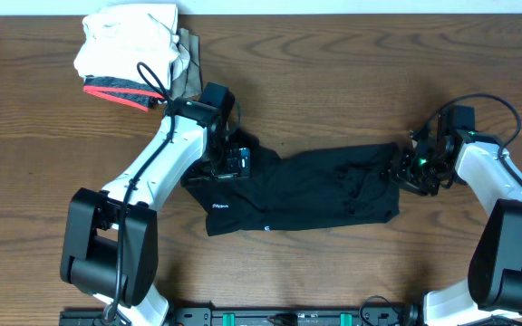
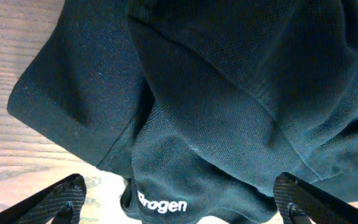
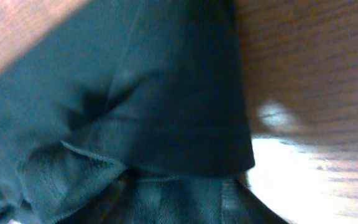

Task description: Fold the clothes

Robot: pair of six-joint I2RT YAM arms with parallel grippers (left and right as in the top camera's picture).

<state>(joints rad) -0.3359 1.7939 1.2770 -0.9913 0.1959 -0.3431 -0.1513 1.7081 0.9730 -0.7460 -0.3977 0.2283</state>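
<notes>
The clothes, a black short-sleeved shirt, lie crumpled in a wide band across the middle of the table, with a small white logo near the left front. My left gripper hovers open over the shirt's left end. In the left wrist view its fingers straddle the fabric and the white logo without touching. My right gripper is at the shirt's right edge. In the blurred right wrist view the hem lies across its narrowed jaws, and whether they clamp it is unclear.
A stack of folded garments, white and cream with a red-trimmed grey one, sits at the back left, just behind the left arm. Bare wooden table surrounds the shirt, and the arms' bases stand at the front edge.
</notes>
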